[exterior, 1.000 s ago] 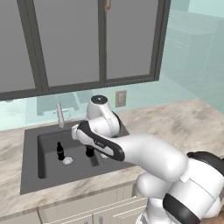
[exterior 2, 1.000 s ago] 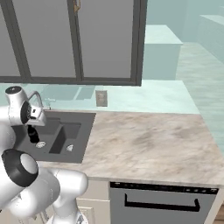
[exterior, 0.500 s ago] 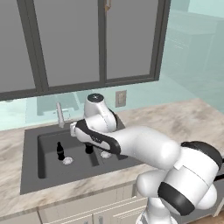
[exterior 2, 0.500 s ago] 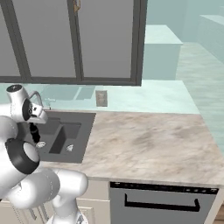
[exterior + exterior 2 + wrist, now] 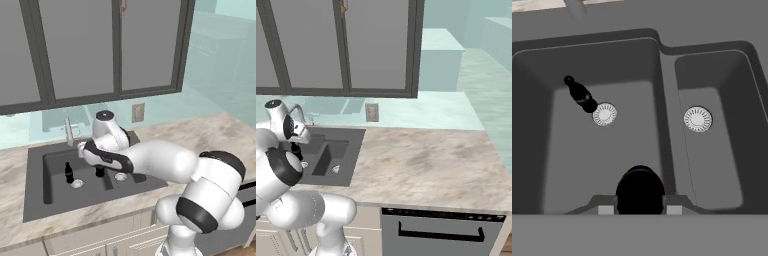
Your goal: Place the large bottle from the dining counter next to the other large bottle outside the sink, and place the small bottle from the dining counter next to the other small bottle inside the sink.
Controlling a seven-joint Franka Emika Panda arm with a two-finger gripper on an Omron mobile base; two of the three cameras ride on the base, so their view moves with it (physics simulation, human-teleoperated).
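My gripper (image 5: 640,210) is shut on the small bottle (image 5: 640,190), whose round black top shows between the fingers (image 5: 605,210). It hangs over the near part of the left basin, close to the divider of the dark grey sink (image 5: 667,100). The other small bottle (image 5: 579,94) stands in that left basin beside its round drain (image 5: 604,114). From the left base view, the gripper (image 5: 100,171) is above the sink (image 5: 35,150), to the right of the other small bottle (image 5: 69,172). The large brown bottle and the dining counter are out of view.
A slim faucet (image 5: 68,131) rises behind the sink, below the wall cabinets. A wall outlet (image 5: 138,112) sits to its right. The right basin has its own drain (image 5: 697,119). Beige marble counter (image 5: 421,160) stretches right of the sink, above a dishwasher (image 5: 441,232).
The arm's elbow and upper links have moved higher in both base views. The hand has stayed above the sink, still shut on the small bottle.
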